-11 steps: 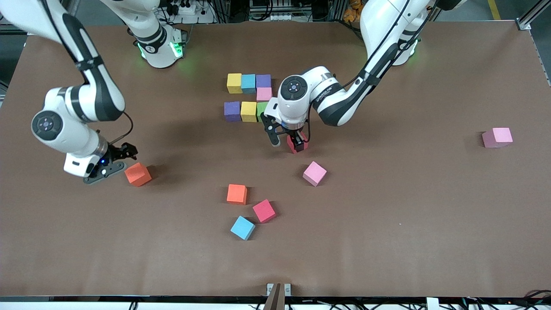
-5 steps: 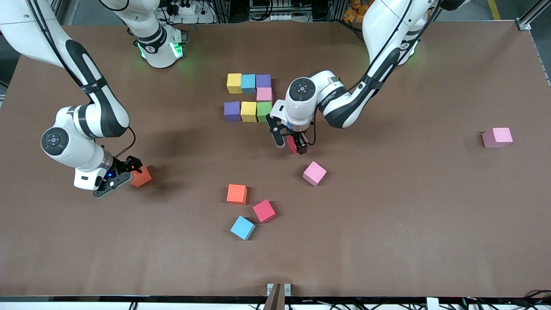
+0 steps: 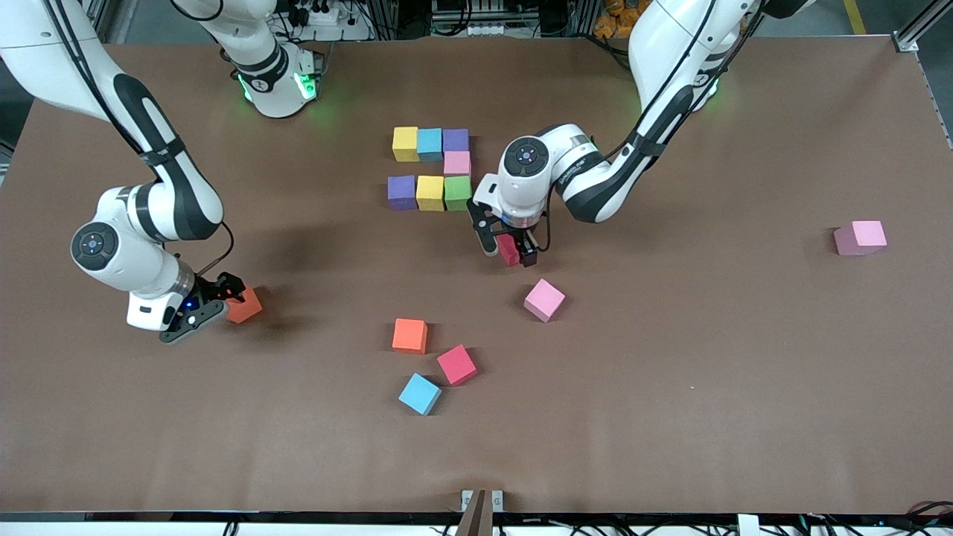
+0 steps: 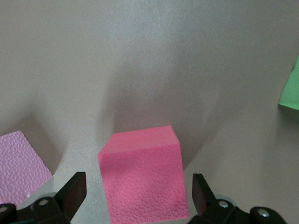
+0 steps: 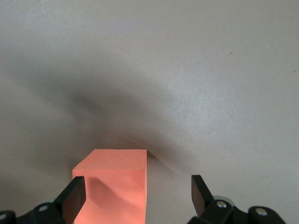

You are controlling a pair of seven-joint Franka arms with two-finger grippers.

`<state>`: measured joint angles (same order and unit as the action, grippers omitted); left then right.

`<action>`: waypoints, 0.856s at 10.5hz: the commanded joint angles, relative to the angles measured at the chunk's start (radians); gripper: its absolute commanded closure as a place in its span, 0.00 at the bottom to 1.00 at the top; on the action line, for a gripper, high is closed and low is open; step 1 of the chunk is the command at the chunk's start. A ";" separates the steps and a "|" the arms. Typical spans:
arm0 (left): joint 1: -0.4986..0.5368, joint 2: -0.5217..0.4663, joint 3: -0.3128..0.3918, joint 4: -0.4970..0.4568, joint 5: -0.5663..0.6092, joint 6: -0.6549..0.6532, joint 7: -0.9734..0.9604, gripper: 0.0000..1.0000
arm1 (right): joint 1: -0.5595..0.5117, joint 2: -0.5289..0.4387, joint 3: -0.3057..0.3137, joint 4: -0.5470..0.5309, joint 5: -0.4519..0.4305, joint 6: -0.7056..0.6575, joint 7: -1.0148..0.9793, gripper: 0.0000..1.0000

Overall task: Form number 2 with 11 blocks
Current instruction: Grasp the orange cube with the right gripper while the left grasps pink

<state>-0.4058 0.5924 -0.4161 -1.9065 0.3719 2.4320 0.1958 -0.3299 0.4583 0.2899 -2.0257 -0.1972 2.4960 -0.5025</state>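
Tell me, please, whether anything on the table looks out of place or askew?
One pink block sits alone toward the left arm's end of the table, apart from the rest. Loose blocks such as the light blue block lie turned askew, unlike the squared rows of the partial number 2.

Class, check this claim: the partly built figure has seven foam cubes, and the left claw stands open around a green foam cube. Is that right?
One detail is wrong. The left claw stands open around a red-pink foam cube, not a green one, as the left wrist view shows. The green foam cube already sits in the partly built figure, which does have seven cubes.
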 commanded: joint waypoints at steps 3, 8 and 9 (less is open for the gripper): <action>0.013 -0.031 -0.001 -0.037 0.050 0.019 -0.002 0.00 | 0.096 0.019 -0.005 0.093 0.002 -0.028 0.232 0.00; 0.015 -0.026 -0.001 -0.031 0.061 0.024 -0.010 0.33 | 0.310 0.097 -0.003 0.211 0.002 -0.035 0.704 0.00; 0.015 -0.026 -0.001 -0.031 0.061 0.027 -0.010 0.45 | 0.360 0.118 -0.003 0.250 0.005 -0.058 0.819 0.00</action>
<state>-0.3983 0.5912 -0.4157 -1.9130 0.4092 2.4389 0.1958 -0.0306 0.5206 0.2918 -1.8659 -0.1948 2.4776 0.1780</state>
